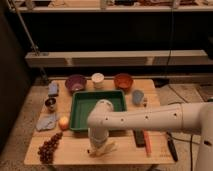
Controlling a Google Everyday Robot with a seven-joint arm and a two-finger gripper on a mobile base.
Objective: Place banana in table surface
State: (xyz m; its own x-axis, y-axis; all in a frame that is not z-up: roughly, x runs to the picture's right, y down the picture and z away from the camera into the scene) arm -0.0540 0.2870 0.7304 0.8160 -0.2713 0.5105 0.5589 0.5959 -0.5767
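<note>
- The robot's white arm (145, 119) reaches in from the right and bends down toward the near edge of the table surface (75, 150).
- The gripper (99, 148) is low over the wood, just in front of the green tray (80, 107).
- The banana (106, 148) is pale yellow and sits right under the gripper, close to the near edge of the table.
- I cannot tell if the banana is lying on the wood or is a tiny bit above it.
- I cannot tell if the gripper is holding the banana or has let go, because the arm hides it.
- This looks like the putting-down step, and it seems close to done.
- Next, I think the gripper needs to go straight up so it does not knock the banana.
- The dark red grapes (48, 147) are at the near left, apart from the banana.
- A small round yellow-orange fruit (63, 122) sits just left of the tray.
- A purple bowl (75, 82), a white cup (98, 80) and an orange bowl (123, 81) stand along the far side.
</note>
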